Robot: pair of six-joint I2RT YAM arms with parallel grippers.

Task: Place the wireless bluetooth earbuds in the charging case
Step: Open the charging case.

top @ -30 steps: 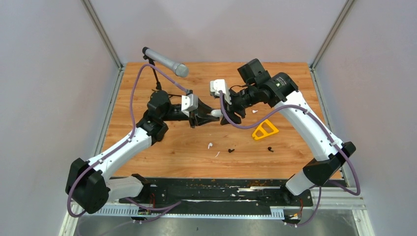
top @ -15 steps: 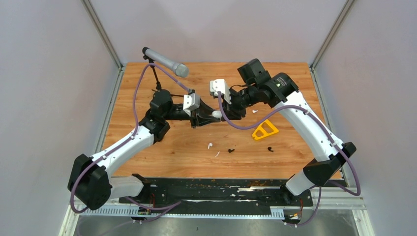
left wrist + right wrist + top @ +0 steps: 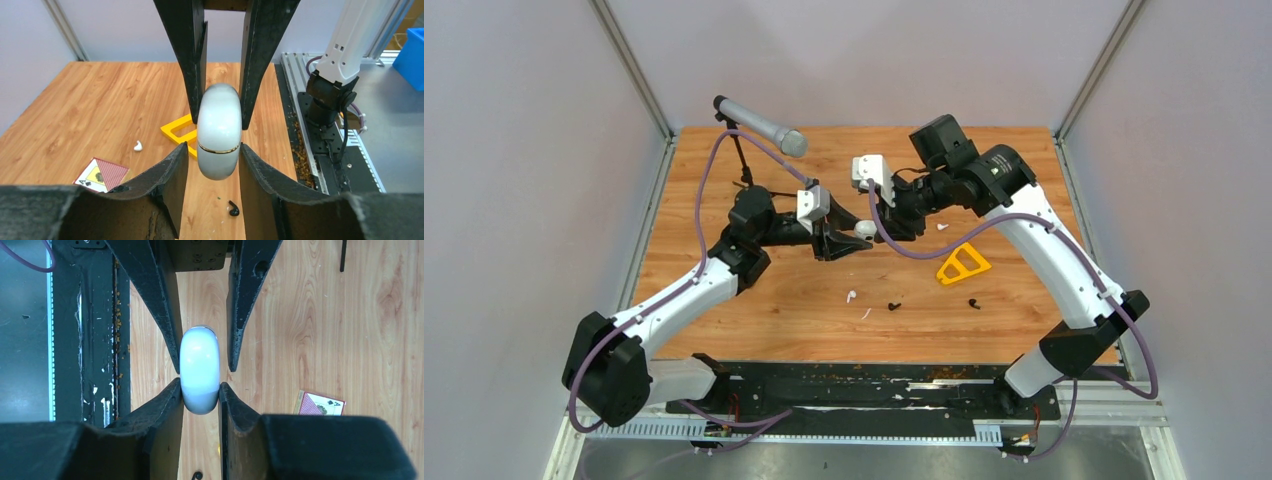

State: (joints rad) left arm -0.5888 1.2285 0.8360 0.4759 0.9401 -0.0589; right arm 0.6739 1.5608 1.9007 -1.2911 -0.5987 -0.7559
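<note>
Left wrist view: charging case (image 3: 218, 134) clenched in the right tool (image 3: 219, 124); left tool (image 3: 212, 146) released, flanking it.

White link shells, black joint housings on left arm (image 3: 679, 298) and right arm (image 3: 1049, 255). Purple cables (image 3: 696, 210) clipped along both. White camera blocks (image 3: 867, 170) at wrists; matte black fingers (image 3: 165, 185), edges scuffed.

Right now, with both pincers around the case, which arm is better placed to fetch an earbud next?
Left, probably. The left pincer shows a gap beside the charging case, while the right pincer presses it from both sides and can hold it alone; the left can go for the nearest white earbud.
</note>
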